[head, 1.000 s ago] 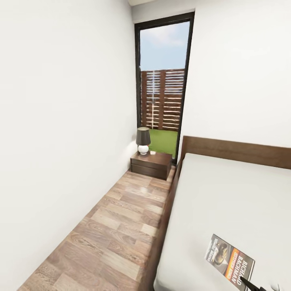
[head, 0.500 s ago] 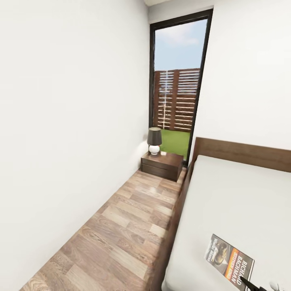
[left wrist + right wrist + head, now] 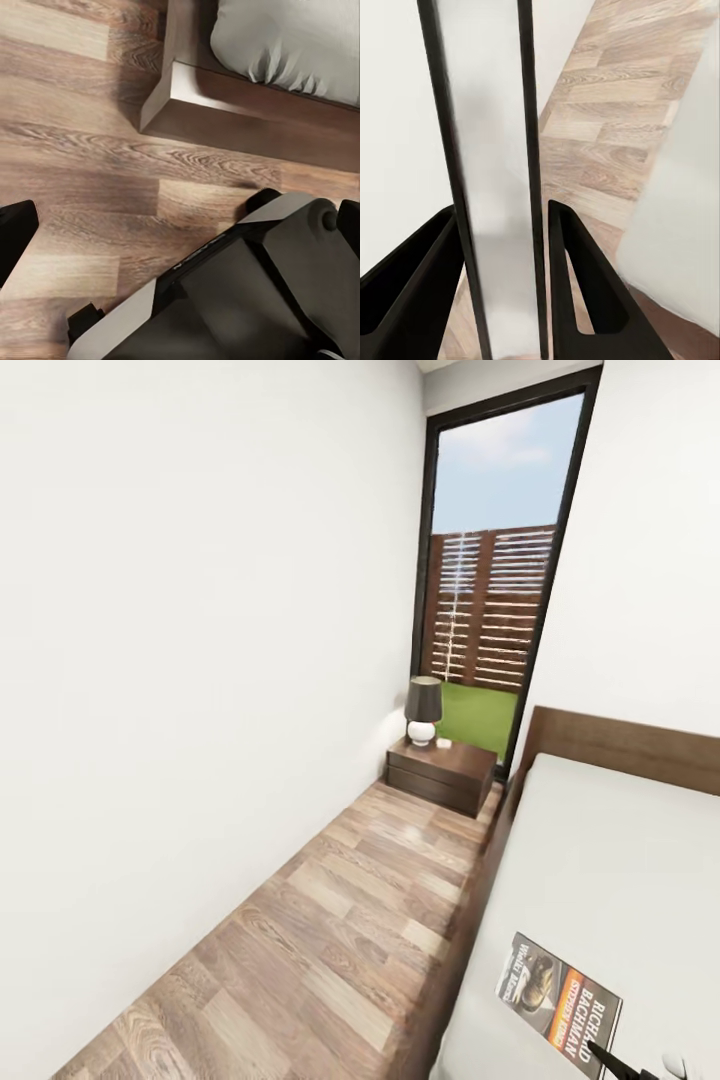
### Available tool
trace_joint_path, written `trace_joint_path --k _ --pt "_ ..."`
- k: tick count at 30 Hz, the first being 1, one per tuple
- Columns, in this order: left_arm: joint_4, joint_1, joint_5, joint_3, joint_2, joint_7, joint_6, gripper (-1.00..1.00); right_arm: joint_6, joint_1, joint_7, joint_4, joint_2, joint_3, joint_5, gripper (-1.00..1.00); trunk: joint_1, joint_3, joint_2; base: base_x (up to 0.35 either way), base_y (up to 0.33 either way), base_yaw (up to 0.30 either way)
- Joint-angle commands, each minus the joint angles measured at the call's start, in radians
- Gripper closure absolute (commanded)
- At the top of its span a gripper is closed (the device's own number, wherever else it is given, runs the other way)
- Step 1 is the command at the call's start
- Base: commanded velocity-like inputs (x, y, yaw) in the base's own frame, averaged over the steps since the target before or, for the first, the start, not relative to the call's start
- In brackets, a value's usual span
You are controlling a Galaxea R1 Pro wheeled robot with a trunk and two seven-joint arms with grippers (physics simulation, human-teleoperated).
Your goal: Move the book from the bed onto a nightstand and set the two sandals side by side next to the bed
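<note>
While the right end effector (image 3: 502,292) is pinching the book (image 3: 558,1002) edge-on between near-closed fingers, it is reading light, thin, stiff; left end effector's opening: cannot tell.

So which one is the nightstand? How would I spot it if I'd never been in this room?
Find the tall window at the far end of the room, with the wooden fence outside. Just below it, between the white wall and the bed headboard, sits the nightstand. It is a small, low, dark brown cabinet with drawers, and it has a little lamp with a dark shade on top.
</note>
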Motion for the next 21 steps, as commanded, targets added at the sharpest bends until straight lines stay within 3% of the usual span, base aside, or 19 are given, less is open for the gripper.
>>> trace_joint_path --k 1,21 --pt "0.001 0.0 -0.008 0.0 0.0 0.0 -0.008 -1.0 -0.001 0.0 0.003 0.001 0.0 -0.003 -0.002 1.0 0.0 -0.001 -0.001 0.0 0.0 0.291" --pt "0.001 -0.001 -0.008 0.0 0.0 0.001 -0.008 -1.0 -0.002 0.0 0.003 0.001 0.0 -0.003 -0.002 1.0 0.0 -0.001 -0.001 0.0 0.0 0.291"
